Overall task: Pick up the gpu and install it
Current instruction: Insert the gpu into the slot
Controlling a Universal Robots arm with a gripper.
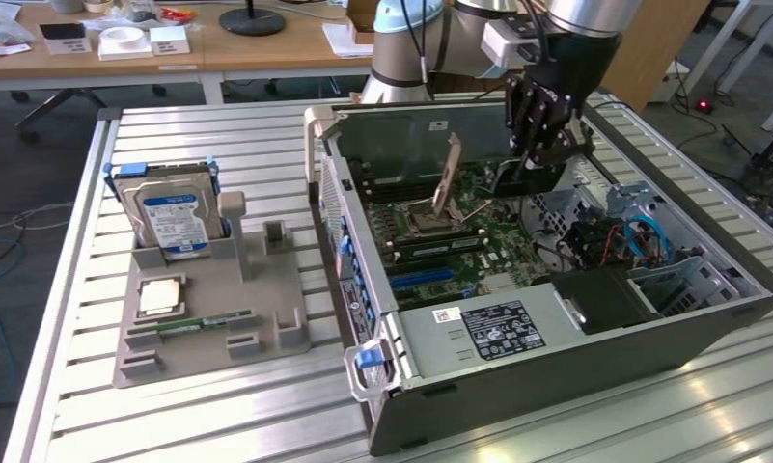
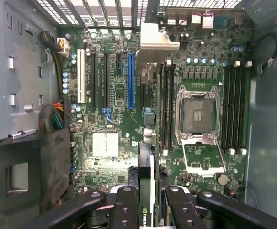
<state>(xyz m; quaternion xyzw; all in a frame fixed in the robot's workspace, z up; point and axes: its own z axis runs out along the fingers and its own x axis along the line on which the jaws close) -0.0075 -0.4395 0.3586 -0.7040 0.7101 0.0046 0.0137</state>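
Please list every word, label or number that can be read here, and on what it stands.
None can be read.
Blue-white label on hard drive: too small.
Black label on power supply: too small.
Mark on gpu edge: blurred.

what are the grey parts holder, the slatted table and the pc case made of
The parts holder looks like matte grey plastic, possibly printed: dull, uniform, blocky slots. The table looks like bare aluminium: silvery ribbed slats with glare. The pc case seems sheet metal: thin folded walls, dark outside, bare grey inside.
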